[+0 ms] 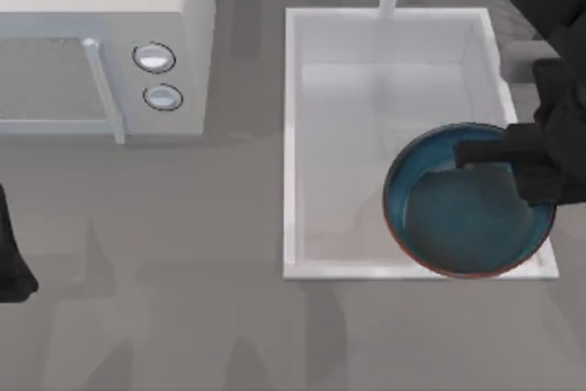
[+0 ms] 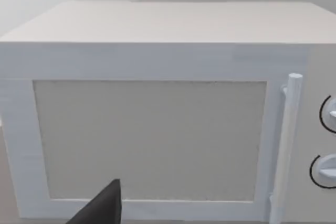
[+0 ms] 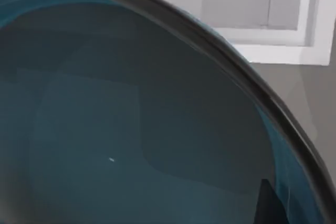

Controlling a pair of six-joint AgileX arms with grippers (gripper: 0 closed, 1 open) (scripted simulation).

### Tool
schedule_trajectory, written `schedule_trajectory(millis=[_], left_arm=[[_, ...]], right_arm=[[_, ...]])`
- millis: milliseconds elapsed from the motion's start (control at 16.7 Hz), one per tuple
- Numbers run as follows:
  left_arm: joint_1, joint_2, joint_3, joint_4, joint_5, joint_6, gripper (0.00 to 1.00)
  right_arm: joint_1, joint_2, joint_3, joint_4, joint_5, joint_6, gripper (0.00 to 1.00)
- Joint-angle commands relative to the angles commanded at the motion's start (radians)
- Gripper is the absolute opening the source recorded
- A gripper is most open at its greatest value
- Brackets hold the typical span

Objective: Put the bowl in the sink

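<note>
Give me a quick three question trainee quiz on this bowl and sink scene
1. True or false: the bowl overlaps the near right corner of the sink in the top view.
2. Which gripper is at the bowl? A left, B right.
3. What white appliance stands left of the sink?

Key: 1 true. 2 B, the right gripper is at its rim; the left arm is parked at the table's left edge. 3 the microwave.

White microwave [image 1: 101,38] sits at back left of grey counter [image 1: 183,318], door shut, vertical handle [image 2: 286,145] beside two round knobs [image 1: 154,58] on its right.
</note>
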State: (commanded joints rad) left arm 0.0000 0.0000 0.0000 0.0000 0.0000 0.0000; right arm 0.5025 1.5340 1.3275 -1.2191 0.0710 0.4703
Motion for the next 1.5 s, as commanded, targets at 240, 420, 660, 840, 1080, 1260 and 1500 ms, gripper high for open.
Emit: schedule_trajectory(millis=[240,420,660,840,1080,1260,1500], left_arm=[[0.0,0.0,0.0,0.0,0.0,0.0,1.0],[0.0,0.0,0.0,0.0,0.0,0.0,1.0],[0.0,0.0,0.0,0.0,0.0,0.0,1.0],[0.0,0.0,0.0,0.0,0.0,0.0,1.0],[0.0,0.0,0.0,0.0,0.0,0.0,1.0],[0.0,0.0,0.0,0.0,0.0,0.0,1.0],[0.0,0.0,0.0,0.0,0.0,0.0,1.0]], right_arm=[[0.027,0.028,-0.056,0.251,0.081,-0.051,0.0],[0.051,0.061,-0.125,0.506,0.162,-0.104,0.0],[0.083,0.101,-0.252,0.924,0.282,-0.193,0.0],[0.106,0.118,-0.357,1.265,0.373,-0.266,0.0],[0.128,0.113,-0.486,1.688,0.483,-0.356,0.0],[0.14,0.096,-0.558,1.922,0.549,-0.407,0.0],[0.147,0.072,-0.613,2.083,0.6,-0.446,0.0]])
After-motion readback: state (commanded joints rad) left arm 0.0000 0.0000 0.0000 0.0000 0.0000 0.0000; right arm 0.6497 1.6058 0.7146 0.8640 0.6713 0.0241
